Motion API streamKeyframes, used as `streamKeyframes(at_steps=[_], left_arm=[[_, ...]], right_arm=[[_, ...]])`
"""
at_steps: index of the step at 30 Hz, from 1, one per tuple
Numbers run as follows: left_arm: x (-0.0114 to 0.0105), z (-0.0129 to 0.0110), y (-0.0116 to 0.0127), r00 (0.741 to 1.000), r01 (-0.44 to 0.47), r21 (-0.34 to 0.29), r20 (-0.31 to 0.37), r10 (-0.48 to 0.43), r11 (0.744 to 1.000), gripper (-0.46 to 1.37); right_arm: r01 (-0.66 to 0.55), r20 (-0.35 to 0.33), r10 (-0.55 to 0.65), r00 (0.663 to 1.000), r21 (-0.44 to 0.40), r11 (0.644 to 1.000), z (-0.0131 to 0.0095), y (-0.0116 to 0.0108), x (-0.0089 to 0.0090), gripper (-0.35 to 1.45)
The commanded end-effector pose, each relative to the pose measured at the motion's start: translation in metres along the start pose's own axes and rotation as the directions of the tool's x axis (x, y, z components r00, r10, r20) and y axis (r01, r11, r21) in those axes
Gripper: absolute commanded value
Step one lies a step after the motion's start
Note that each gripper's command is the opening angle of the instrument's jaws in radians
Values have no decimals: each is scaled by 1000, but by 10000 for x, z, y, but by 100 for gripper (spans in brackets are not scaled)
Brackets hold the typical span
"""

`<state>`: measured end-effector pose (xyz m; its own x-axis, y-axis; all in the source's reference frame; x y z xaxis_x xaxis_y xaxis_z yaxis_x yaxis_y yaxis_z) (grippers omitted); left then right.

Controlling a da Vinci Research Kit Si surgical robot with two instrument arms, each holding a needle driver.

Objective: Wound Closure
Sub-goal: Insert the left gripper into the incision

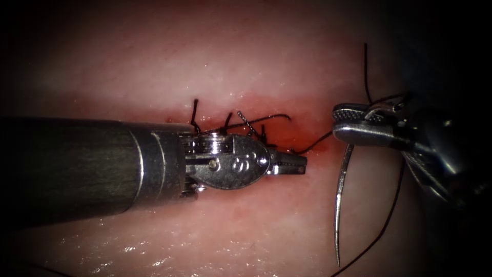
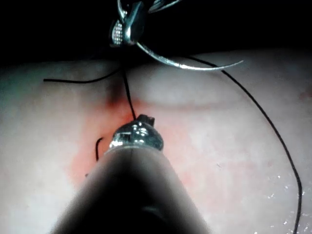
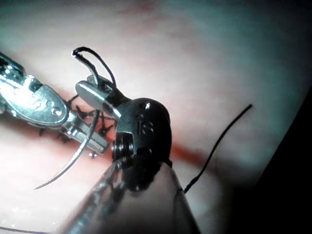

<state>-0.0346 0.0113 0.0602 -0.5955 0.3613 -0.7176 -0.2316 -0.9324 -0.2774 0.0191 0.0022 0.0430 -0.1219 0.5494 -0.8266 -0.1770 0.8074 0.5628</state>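
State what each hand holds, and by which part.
The right hand holds the needle near its thread end, clear of the tissue. The left hand holds nothing.

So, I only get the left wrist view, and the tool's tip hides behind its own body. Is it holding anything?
Observer: In the endoscope view the left tool has its jaws shut at the right end of the cut. The thread is beside their tip, but it is not pinched.
Operator: Any stitches done?
Observer: Several thread ends stand in a row along the cut.
Operator: And the other tool?
Observer: The right wrist view shows the right tool gripping the needle near its thread end, out of the tissue, with thread arching above the jaws.
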Motion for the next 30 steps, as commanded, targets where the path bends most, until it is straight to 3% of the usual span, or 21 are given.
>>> streamKeyframes(at_steps=[1,9,14,20,30], left_arm=[[-3,2,-2,1000,-1,-10,-1,1,1000,-35],[-10,15,-12,1000,-2,-11,3,2,1000,-35],[-23,27,-4,999,-7,-42,54,9,999,-35],[-38,39,0,998,-2,-69,61,6,998,-35],[-45,46,-22,996,-9,-44,86,13,999,-35]], right_arm=[[-1,0,1,1000,-4,1000,0,0,1,-35],[5,0,-5,1000,-4,1000,0,0,1,-35],[5,0,-5,1000,-3,1000,0,-1,1,-35],[5,0,-5,1000,-3,1000,0,-1,1,-35],[5,0,-5,1000,-2,1000,0,-2,1,-35]])
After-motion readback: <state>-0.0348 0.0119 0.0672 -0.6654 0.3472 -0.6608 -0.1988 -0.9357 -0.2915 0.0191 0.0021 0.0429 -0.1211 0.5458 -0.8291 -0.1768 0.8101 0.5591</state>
